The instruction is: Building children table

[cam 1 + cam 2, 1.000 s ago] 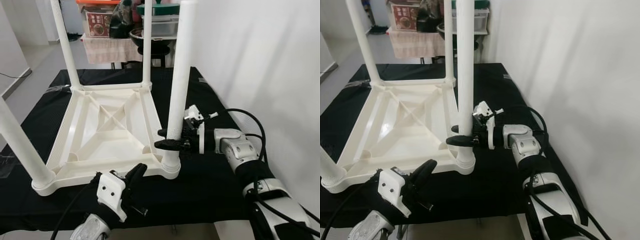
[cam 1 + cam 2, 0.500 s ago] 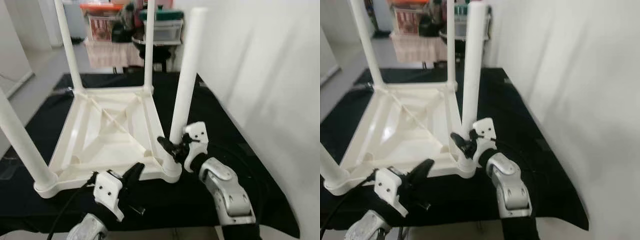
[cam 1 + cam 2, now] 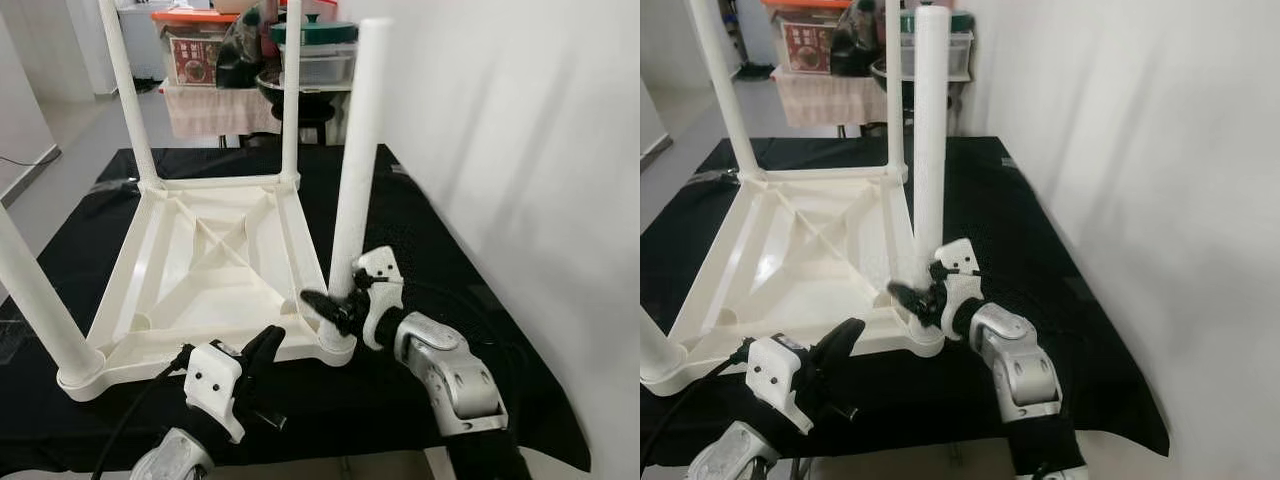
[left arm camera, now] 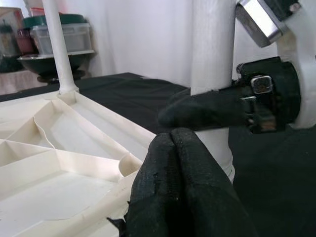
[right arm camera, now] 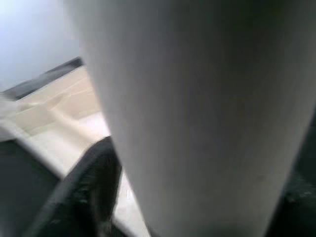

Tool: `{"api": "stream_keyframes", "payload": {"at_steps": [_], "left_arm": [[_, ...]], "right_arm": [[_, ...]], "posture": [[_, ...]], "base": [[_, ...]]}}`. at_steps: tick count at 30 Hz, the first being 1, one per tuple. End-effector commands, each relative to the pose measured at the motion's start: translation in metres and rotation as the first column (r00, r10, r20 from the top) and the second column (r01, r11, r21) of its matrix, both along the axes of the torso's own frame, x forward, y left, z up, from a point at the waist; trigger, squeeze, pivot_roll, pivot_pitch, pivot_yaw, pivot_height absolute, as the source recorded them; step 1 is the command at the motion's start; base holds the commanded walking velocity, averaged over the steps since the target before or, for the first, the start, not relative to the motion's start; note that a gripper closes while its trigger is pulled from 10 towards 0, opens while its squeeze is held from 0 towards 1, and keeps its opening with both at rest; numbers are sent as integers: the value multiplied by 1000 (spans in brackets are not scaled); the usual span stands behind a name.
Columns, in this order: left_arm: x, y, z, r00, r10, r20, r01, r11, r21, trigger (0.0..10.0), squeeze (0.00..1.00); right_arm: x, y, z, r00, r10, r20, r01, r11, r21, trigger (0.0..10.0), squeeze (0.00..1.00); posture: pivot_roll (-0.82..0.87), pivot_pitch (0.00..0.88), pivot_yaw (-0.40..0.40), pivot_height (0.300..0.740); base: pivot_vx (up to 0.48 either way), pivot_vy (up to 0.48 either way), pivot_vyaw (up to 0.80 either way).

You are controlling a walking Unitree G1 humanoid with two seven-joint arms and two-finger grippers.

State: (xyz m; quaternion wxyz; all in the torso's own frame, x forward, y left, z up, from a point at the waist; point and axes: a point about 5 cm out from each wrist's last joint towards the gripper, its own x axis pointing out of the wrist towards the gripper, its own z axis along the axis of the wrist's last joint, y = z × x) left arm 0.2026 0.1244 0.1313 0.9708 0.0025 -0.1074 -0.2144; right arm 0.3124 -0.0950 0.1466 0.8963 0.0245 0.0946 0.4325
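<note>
Jaws of the right gripper clasp the near-right leg just above its socket, on the upturned white children's table lying on the black-draped counter. Left gripper hovers by the table's near edge, jaws pressed together

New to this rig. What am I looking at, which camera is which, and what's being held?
A humanoid robot is putting together a white plastic children's table, which lies upside down on a black cloth, legs pointing up. The two wide pictures come from the robot's head, looking down. The other two come from cameras on its wrists. The right hand grips the near-right leg just above its socket. The right wrist picture is that leg seen close up. The left hand, fingers shut and empty, sits at the table's near edge.
</note>
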Motion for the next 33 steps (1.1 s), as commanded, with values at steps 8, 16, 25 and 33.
{"api": "stream_keyframes", "payload": {"at_steps": [8,16,25,33], "left_arm": [[0,1,-3,1000,-2,-17,3,1000,14,10000,0],[-2,0,-5,1000,4,-20,-4,1000,19,10000,0],[-3,1,-5,1000,7,-20,-7,1000,20,10000,0],[-4,0,-5,1000,7,-19,-6,1000,17,10000,0]], "right_arm": [[28,-11,15,942,334,36,-334,942,-27,10000,0],[46,-20,29,900,436,-7,-436,900,-12,8510,0],[50,-29,34,893,451,4,-450,891,68,0,0],[28,-53,-2,949,312,-45,-311,950,24,0,0]], "posture": [[42,0,-64,740],[67,0,-84,740],[68,0,-85,740],[41,0,-92,740]], "base": [[0,0,0],[0,0,0],[0,0,0],[0,0,0]]}}
